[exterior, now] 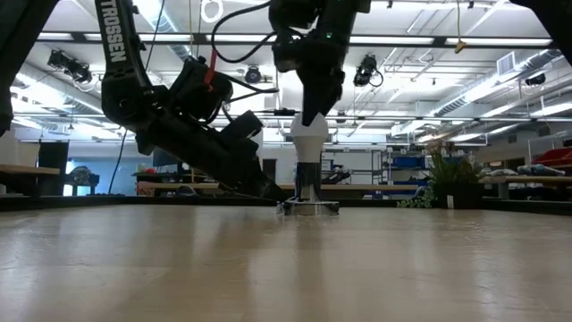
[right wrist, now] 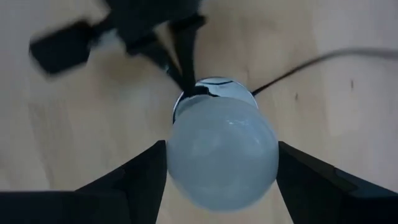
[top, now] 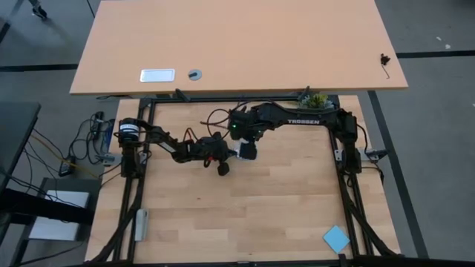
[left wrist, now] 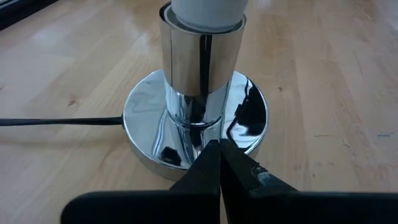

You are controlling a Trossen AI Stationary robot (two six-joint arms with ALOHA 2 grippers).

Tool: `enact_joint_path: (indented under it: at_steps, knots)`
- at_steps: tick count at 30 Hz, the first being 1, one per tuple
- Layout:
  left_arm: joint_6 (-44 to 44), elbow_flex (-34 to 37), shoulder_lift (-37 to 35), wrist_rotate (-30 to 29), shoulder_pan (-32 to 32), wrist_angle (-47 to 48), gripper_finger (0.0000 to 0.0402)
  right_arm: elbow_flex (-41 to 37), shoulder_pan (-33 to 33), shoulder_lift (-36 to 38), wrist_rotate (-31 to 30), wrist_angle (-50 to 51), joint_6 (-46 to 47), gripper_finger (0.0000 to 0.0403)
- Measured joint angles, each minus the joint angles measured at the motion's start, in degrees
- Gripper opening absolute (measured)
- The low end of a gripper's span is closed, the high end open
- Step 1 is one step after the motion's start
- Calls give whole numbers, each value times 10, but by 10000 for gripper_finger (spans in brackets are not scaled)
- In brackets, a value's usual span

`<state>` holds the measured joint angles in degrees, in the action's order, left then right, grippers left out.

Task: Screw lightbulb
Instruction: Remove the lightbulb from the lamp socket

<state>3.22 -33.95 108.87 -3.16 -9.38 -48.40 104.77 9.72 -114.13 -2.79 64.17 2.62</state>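
The white lightbulb [exterior: 310,136] stands upright with its screw end in the shiny silver socket [left wrist: 200,59], whose round base [left wrist: 149,115] rests flat on the wooden table. A black cord [left wrist: 56,121] leaves the base. My right gripper [exterior: 311,109] comes down from above and is part open around the bulb [right wrist: 221,155]. My left gripper [left wrist: 219,144] is shut, slants down from the table's left [top: 221,163], and its tips are on the base. The bulb's screw end is hidden inside the socket. My left gripper presses its shut fingertips [left wrist: 208,158] down on the top of the base near its rim [left wrist: 186,163], slanting down from the table's left. The base lies flat on the table. My right gripper pinches the bulb's round glass end [right wrist: 186,143] between its two fingers [right wrist: 140,177], one on each side. The fingers point down from above. The bulb stands upright in the socket.
A blue square [top: 335,239] lies near the table's front right corner and a grey strip [top: 141,222] at the front left. A small green plant [top: 315,99] stands at the far edge. A second, lighter table [top: 237,44] stands behind.
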Motion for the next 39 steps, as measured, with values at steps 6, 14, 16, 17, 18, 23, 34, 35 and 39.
enact_joint_path:
  at_steps: [6,14,16,17,18,23,34,35,39]
  knots:
    - [0,0,0,1,0,0,2,1,6,0,9,13,-204,278]
    - [-1,-1,0,1,0,1,2,23,8,-4,3,36,-197,291]
    - [-1,-1,0,0,0,1,2,36,4,-4,-8,37,-175,300]
    - [-1,-1,0,0,0,1,2,44,2,-4,-13,40,-161,304]
    - [-1,-1,0,0,0,1,2,52,0,-2,-16,39,-145,308]
    - [-1,-1,0,0,0,1,2,74,-8,-2,-39,44,17,322]
    - [0,-1,0,4,0,1,2,61,-1,-2,-37,42,274,330]
    - [0,-1,0,4,0,1,2,56,0,-2,-36,41,279,330]
    - [0,-1,0,4,0,1,2,21,4,-2,-26,20,287,330]
